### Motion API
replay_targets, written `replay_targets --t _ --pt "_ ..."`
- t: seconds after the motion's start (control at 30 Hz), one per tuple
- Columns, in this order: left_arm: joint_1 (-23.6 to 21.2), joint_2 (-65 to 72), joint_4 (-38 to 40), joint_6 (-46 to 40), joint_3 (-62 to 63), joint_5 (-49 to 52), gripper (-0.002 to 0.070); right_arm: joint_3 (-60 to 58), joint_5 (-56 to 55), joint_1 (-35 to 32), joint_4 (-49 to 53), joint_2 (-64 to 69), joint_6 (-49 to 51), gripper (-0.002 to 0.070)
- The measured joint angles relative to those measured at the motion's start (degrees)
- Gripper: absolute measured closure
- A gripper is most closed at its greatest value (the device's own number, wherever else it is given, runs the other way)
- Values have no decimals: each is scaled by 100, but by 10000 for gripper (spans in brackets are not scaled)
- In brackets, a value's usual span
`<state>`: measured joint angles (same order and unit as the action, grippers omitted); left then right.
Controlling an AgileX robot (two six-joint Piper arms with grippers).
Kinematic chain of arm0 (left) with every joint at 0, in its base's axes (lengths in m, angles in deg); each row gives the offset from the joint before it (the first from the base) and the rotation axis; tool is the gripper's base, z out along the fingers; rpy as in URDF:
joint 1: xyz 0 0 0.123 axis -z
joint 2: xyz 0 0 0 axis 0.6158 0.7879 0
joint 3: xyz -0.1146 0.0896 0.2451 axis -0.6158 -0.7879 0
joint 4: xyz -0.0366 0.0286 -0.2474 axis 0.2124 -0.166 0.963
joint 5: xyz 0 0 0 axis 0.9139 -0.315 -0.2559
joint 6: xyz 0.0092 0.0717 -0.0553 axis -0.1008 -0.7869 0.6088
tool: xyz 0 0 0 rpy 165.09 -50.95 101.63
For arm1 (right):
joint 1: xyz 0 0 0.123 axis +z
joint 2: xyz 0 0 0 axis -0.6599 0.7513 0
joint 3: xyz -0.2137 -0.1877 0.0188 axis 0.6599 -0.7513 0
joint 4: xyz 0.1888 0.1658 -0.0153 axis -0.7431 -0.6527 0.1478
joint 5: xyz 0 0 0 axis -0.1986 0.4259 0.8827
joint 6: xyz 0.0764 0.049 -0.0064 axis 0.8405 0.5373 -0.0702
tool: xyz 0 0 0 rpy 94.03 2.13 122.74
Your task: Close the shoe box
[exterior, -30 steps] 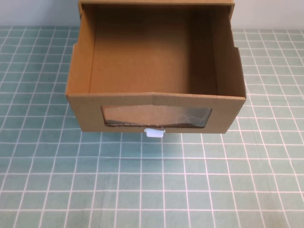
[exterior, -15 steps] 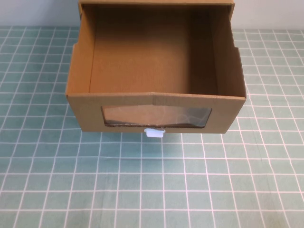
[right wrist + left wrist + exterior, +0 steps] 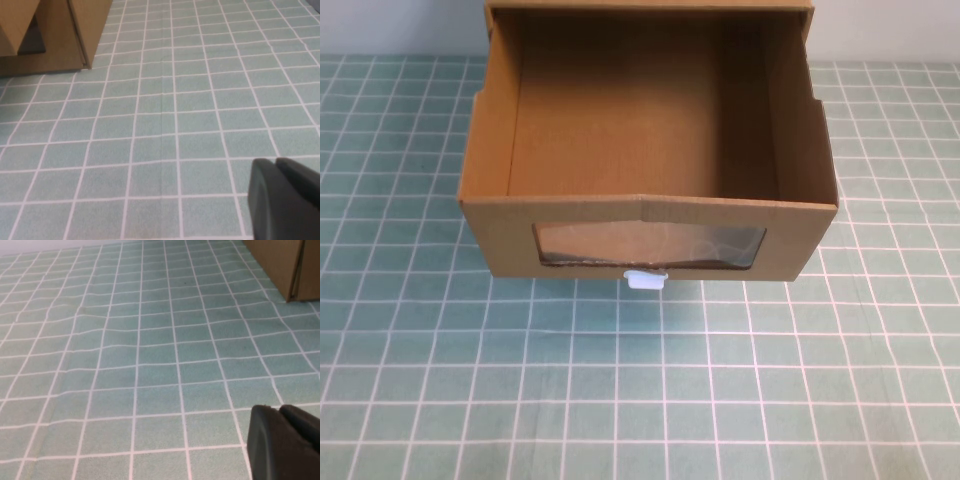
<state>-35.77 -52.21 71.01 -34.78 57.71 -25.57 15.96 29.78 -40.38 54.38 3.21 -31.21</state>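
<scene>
The shoe box [image 3: 500, 235] is brown corrugated cardboard and stands at the far middle of the table. Its drawer is pulled out toward me, open on top and empty. The drawer front has a wide clear window [image 3: 650, 246] with a small white pull tab [image 3: 646, 280] below it. A corner of the box shows in the left wrist view [image 3: 277, 265] and in the right wrist view [image 3: 75, 30]. My left gripper [image 3: 279, 410] is shut and empty, low over the mat, away from the box. My right gripper [image 3: 276, 163] is shut and empty too. Neither arm shows in the high view.
A teal mat with a white grid [image 3: 640, 390] covers the table on all sides of the box. A pale wall [image 3: 400, 25] runs behind the box.
</scene>
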Motion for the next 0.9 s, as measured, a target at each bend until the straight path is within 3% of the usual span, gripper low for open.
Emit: replay_targets --t 0.3,0.6,0.9 --pt "0 0 198 88 0 -22 680 0 0 0 0 0 0 687" --pt "0 0 1487 1829 -10 -1023 680 0 0 0 0 0 0 687" --pt "0 0 1703 2021 -10 -1613 680 0 8 0 0 0 0 688"
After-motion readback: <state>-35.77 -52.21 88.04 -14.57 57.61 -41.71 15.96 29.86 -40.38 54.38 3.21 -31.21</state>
